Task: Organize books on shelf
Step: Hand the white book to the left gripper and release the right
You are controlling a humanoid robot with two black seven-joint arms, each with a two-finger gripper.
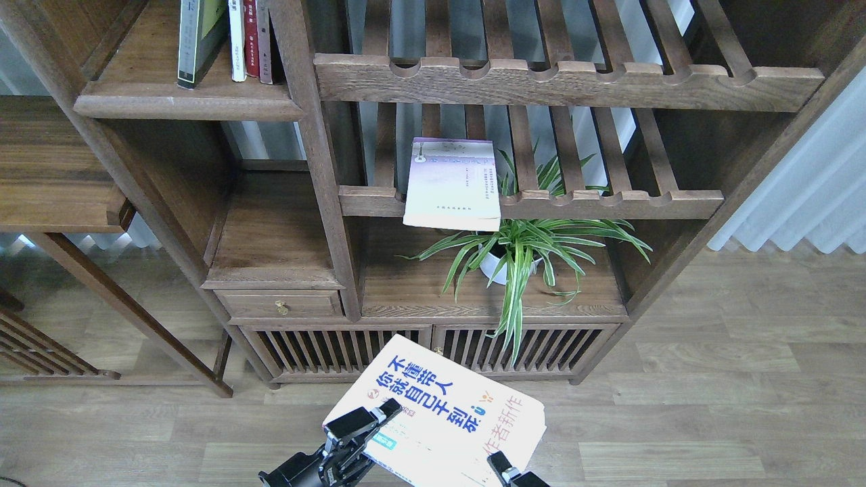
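Note:
The large white book (440,419) with the blue Chinese title hangs tilted at the bottom centre, held between my two grippers. My left gripper (358,425) is shut on its left edge, one finger lying on the cover. My right gripper (499,465) clamps its lower edge and is mostly cut off by the frame. The pale lavender-white book (452,186) lies flat on a slatted rack and overhangs its front rail. The black-edged yellow-green book (196,40) stands on the dark-brown shelf (183,105) at top left.
Thin white, red and dark spines (247,40) stand to the right of the yellow-green book. A spider plant in a white pot (521,250) sits below the lavender book. A small drawer (281,304) and slatted cabinet doors (379,352) lie behind the held book.

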